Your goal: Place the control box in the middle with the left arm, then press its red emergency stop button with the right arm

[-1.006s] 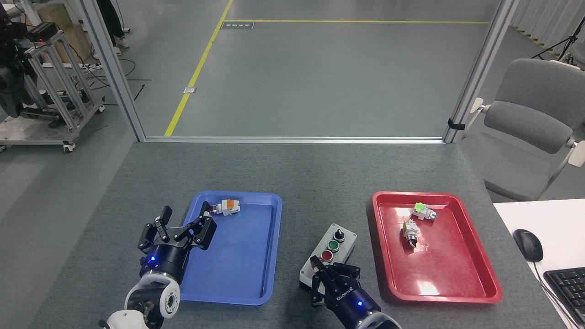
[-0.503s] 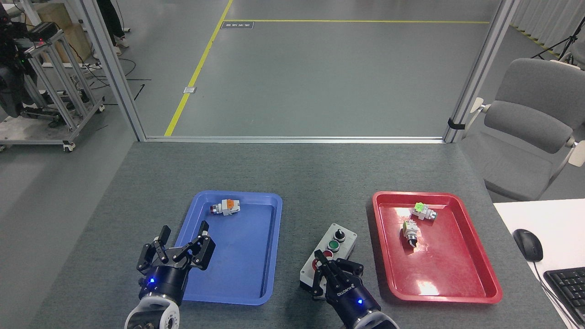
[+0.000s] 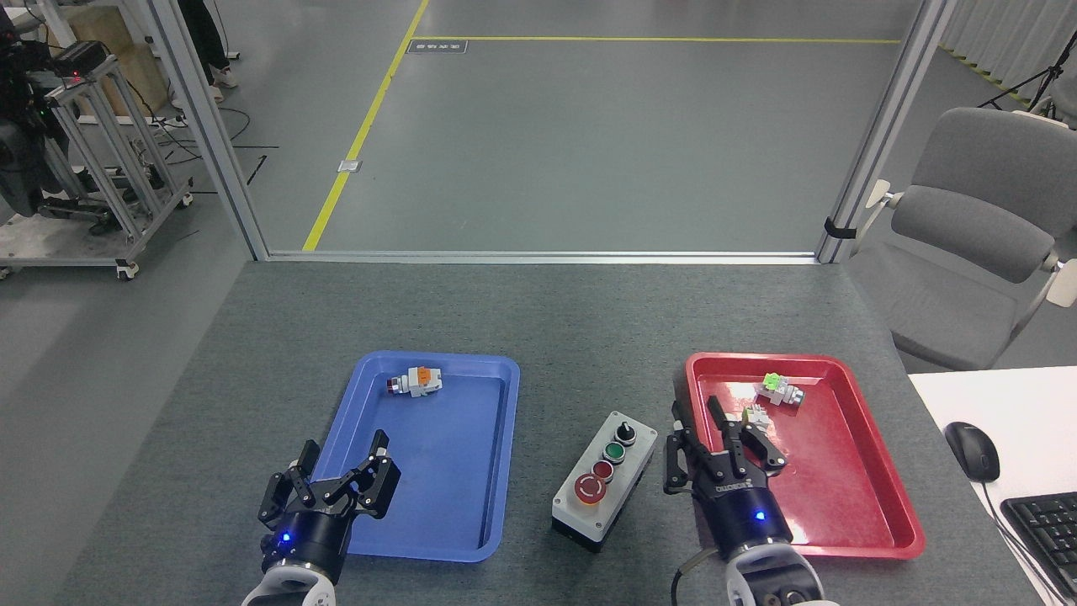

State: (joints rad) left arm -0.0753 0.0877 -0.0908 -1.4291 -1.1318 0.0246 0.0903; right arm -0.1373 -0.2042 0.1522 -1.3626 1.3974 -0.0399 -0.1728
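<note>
The box (image 3: 604,480) lay just left of the right pincer (image 3: 715,450), fingers spread, nearer than the released left pincer (image 3: 332,488).

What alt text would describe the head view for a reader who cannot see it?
A control box with a red emergency stop button sits on a grey table between a blue tray and a red tray. The left gripper and right gripper hover open, touching nothing.

A blue tray (image 3: 496,421) at lower centre-left holds a small grey-orange switch part (image 3: 418,380). A red tray (image 3: 867,471) at lower right holds two parts (image 3: 778,390), possibly switches. Grey chair (image 3: 976,227) at right; mouse (image 3: 972,450) and keyboard (image 3: 1043,530) at the lower-right edge.
</note>
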